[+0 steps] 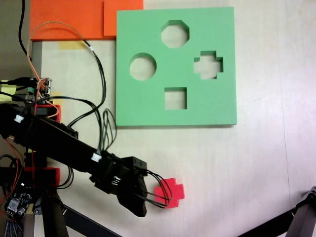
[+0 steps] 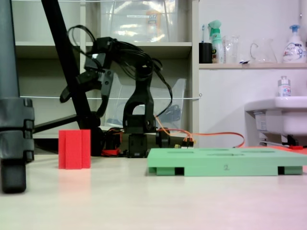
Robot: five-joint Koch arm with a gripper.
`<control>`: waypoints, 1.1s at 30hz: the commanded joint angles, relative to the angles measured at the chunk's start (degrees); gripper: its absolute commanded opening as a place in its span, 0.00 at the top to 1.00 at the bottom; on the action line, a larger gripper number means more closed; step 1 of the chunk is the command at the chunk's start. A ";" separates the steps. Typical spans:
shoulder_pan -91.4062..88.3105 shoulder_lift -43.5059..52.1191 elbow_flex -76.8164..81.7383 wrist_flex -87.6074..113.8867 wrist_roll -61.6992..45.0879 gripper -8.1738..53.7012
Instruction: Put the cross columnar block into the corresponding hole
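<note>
Shelves (image 2: 144,45) and a sink (image 2: 276,105) back the pale desk (image 1: 237,173); beside the green board (image 1: 148,106), the hand (image 1: 157,198) hangs near the red cross block (image 1: 173,190), grip unclear.

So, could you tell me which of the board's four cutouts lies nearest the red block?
The square cutout, in the green board's bottom row, facing the red block; the others sit farther up.

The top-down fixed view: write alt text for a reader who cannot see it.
A black robot arm reaches in from the left, its pincer at a red cross-shaped block standing on a pale table. Above it lies a green foam board with octagonal, round, square and cross-shaped cutouts, all empty.
</note>
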 commanded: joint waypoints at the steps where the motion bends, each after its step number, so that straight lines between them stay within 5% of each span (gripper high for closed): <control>1: 0.00 -3.52 -4.75 -0.79 0.18 0.02; 30: -2.11 -19.16 -9.76 -8.09 0.88 0.03; 32: -2.81 -19.51 -9.76 -8.09 0.88 0.15; 33: -3.25 -20.13 -9.76 -8.09 0.97 0.32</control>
